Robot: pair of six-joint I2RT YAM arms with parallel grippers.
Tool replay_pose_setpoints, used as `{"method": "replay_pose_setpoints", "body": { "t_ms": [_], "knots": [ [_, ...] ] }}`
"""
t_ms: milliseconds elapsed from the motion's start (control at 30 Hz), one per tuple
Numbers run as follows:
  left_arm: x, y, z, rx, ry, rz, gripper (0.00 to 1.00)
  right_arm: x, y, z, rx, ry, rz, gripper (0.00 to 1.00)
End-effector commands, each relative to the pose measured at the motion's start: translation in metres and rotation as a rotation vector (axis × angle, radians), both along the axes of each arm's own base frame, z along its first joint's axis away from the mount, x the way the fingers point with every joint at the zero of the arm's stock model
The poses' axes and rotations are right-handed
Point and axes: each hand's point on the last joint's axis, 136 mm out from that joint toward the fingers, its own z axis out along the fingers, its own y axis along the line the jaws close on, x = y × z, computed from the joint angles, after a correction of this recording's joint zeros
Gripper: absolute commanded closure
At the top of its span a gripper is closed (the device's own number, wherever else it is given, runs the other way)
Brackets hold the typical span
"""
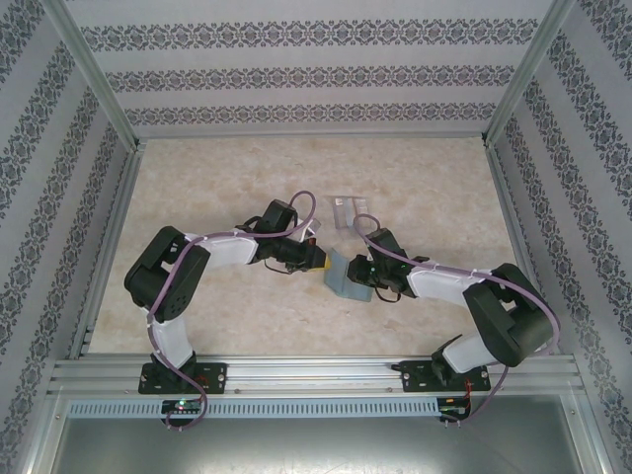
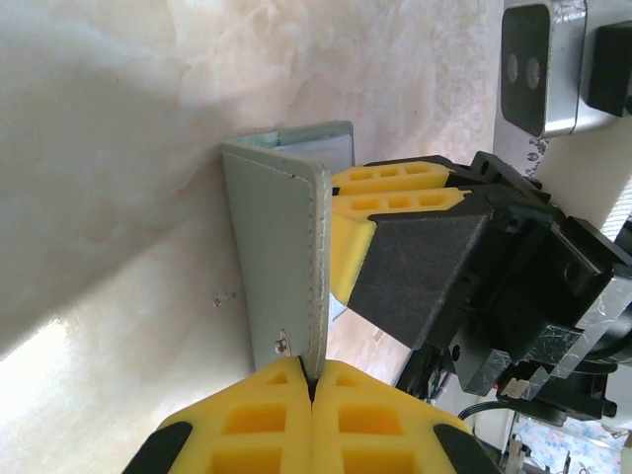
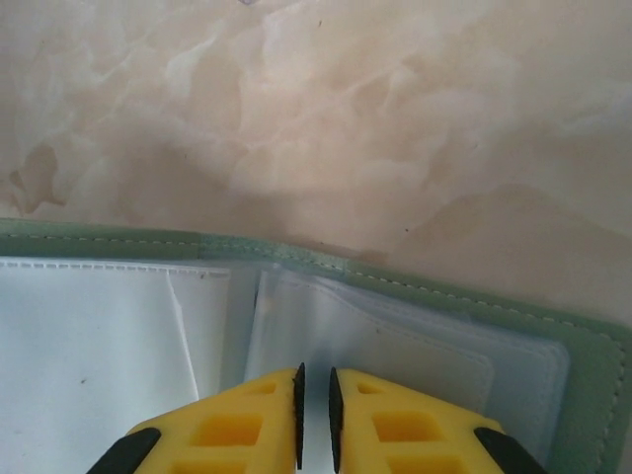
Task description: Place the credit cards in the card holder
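Marbled beige bench (image 1: pixel 197 197) sat between patterned walls (image 1: pixel 296 79). At its middle, the left gripper (image 2: pixel 311 383) was clamped on the cover edge of the sage-green card holder (image 2: pixel 276 257) (cover upright). The right gripper (image 3: pixel 314 385) was over the clear sleeves (image 3: pixel 395 346), jaws nearly together; whether it gripped anything could not be told. The credit cards (image 1: pixel 343 210) lay just beyond, toward the far edge.

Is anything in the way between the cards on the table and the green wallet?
Nothing visible is. Just bare table lies between the credit cards and the card holder.

Open table (image 1: pixel 197 197) around card holder (image 1: pixel 346 279)
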Motion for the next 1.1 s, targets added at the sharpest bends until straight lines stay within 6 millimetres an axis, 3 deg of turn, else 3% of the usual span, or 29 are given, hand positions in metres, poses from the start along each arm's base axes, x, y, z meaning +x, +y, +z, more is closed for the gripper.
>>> {"method": "replay_pose_setpoints", "body": {
  "t_ms": [0,133,233,333,433,600,767,933,1067],
  "knots": [
    [0.001,-0.003,0.014,-0.047,-0.038,-0.016,1.0,-0.008,-0.003,-0.012,-0.022,0.041,-0.004,0.85],
    [0.0,-0.006,0.019,-0.063,-0.045,-0.024,1.0,-0.01,-0.008,-0.012,-0.03,0.036,-0.023,0.84],
    [0.0,-0.008,0.02,-0.052,-0.041,-0.027,1.0,-0.011,-0.012,-0.01,-0.038,0.029,-0.041,0.78],
    [-0.001,0.007,-0.004,0.139,-0.016,-0.002,1.0,-0.012,-0.016,-0.007,-0.044,0.019,-0.055,0.77],
    [-0.002,0.018,-0.011,0.199,-0.017,0.013,1.0,-0.011,-0.017,0.0,-0.042,0.002,-0.059,0.73],
    [-0.005,0.036,-0.008,0.286,-0.026,0.027,1.0,-0.008,-0.016,0.017,-0.025,-0.043,-0.058,0.7],
    [-0.007,0.05,0.009,0.309,-0.047,0.055,1.0,-0.007,-0.009,0.035,-0.085,-0.112,0.002,0.67],
    [-0.015,0.06,0.026,0.335,-0.062,0.062,1.0,-0.004,0.002,0.028,-0.086,-0.104,0.02,0.67],
    [-0.021,0.072,0.018,0.416,-0.003,0.079,1.0,-0.002,0.018,0.025,-0.036,-0.075,0.055,0.64]
  ]
}}
